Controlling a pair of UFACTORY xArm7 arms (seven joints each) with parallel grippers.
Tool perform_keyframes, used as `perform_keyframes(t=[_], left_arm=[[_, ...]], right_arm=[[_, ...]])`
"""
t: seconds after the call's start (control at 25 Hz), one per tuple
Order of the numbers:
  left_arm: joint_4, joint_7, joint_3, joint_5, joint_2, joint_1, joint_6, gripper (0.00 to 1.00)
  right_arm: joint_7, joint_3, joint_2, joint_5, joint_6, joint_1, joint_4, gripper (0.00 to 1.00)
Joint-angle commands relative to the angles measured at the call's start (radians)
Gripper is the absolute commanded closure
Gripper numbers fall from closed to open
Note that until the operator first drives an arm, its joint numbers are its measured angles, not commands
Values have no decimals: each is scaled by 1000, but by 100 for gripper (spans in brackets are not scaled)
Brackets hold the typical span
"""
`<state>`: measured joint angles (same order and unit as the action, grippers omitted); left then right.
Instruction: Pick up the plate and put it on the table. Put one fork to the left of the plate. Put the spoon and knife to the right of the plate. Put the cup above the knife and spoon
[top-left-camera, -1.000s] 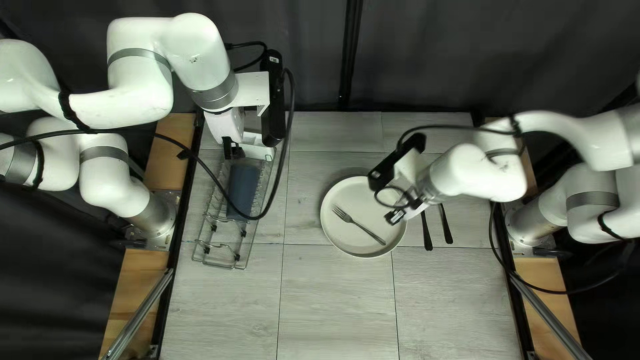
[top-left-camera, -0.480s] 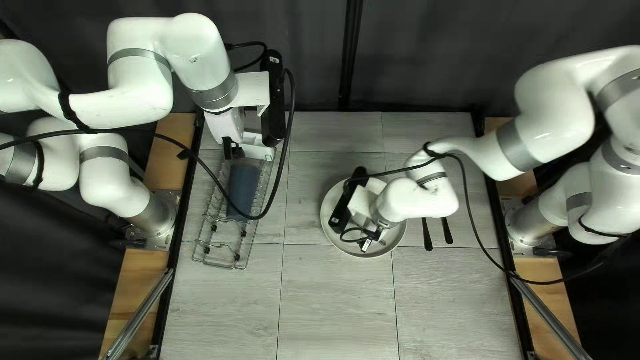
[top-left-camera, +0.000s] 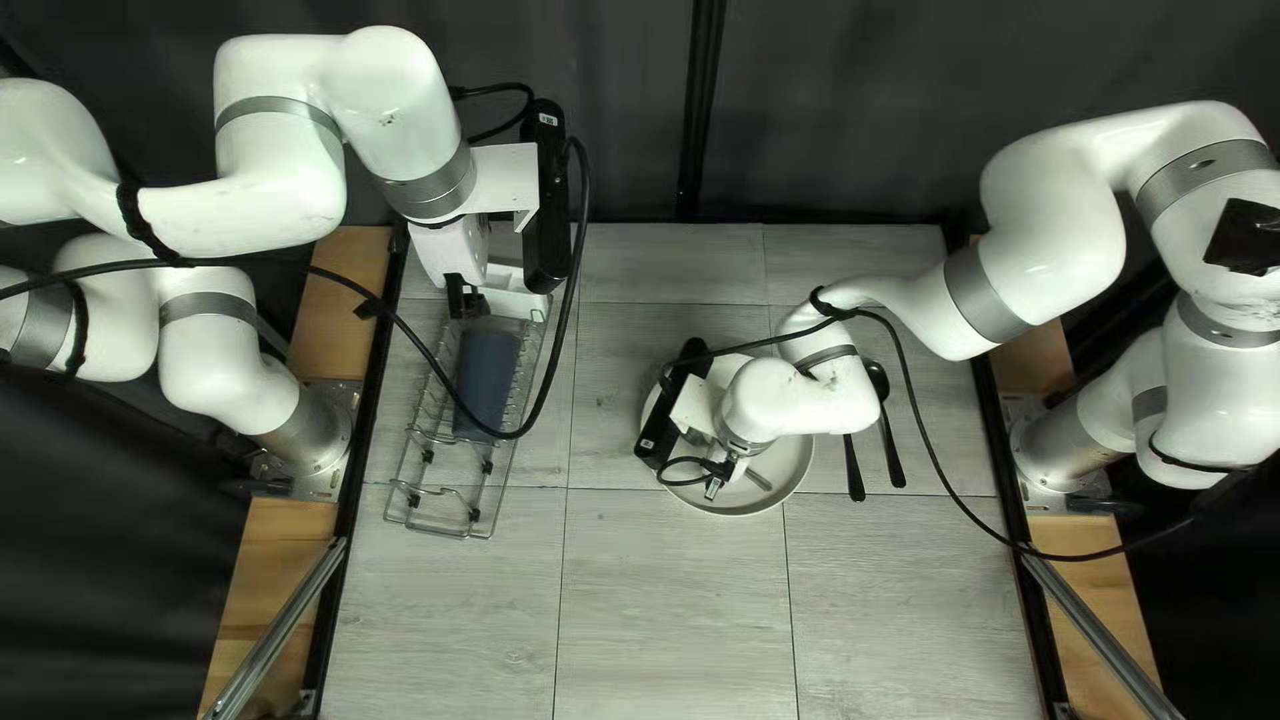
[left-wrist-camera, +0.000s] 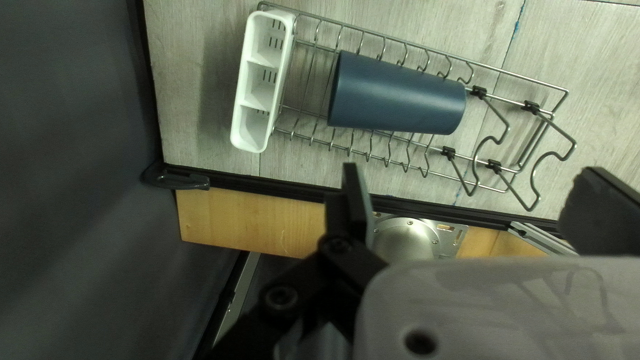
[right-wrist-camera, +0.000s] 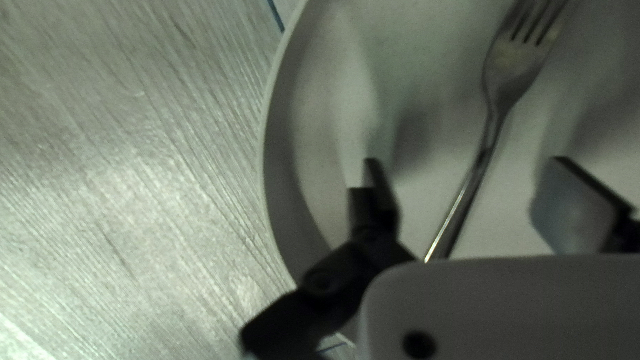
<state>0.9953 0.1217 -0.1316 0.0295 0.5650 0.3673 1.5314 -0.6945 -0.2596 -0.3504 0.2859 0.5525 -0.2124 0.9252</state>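
Plate [top-left-camera: 796, 467] sat flat on the tabletop [top-left-camera: 667, 600], already serving as the middle of the setting, so every other piece could be judged against it. The fork [right-wrist-camera: 491, 123] lay slantwise inside the plate rather than at its left, where the task wanted it. That was why the right claw [right-wrist-camera: 467, 180] hung over the plate with its fingers spread, one on each side of the fork and neither touching it: closing would bring them onto the handle, though going too low might scrape the plate. To the plate's right, two dark handles [top-left-camera: 854, 470] lay side by side, probably the knife and spoon, the spoon's bowl showing just past the arm and the knife's far end hidden under it. Well left of the plate, the cup [left-wrist-camera: 400, 93] lay on its side in the wire rack [left-wrist-camera: 531, 106], cradled by the prongs, beside a white caddy [left-wrist-camera: 285, 60]. The left claw [left-wrist-camera: 475, 183] was spread too, holding nothing, leaving the plate to its partner.
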Motion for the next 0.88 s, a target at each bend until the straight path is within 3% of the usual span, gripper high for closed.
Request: perform_keyframes(t=[0.04, 0.2, 0.28, 0.32, 0.36, 0.8, 0.88], left_arm=[[0, 0, 0, 0, 0, 0, 0, 0], [0, 0, 0, 0, 0, 0, 0, 0], [0, 0, 0, 0, 0, 0, 0, 0], [0, 0, 0, 0, 0, 0, 0, 0], [0, 0, 0, 0, 0, 0, 0, 0], [0, 0, 0, 0, 0, 0, 0, 0], [0, 0, 0, 0, 0, 0, 0, 0]], right_arm=[[12, -4, 12, -16, 12, -12, -1, 100], [4, -11, 58, -33, 44, -11, -9, 100], [-2, -14, 94, -39, 60, -11, -21, 84], [-4, -13, 100, -39, 61, -12, -24, 18], [-6, -11, 99, -37, 56, -12, -28, 1], [-4, 0, 22, -27, 1, -17, -16, 4], [-2, -2, 20, -30, -5, -18, -18, 8]])
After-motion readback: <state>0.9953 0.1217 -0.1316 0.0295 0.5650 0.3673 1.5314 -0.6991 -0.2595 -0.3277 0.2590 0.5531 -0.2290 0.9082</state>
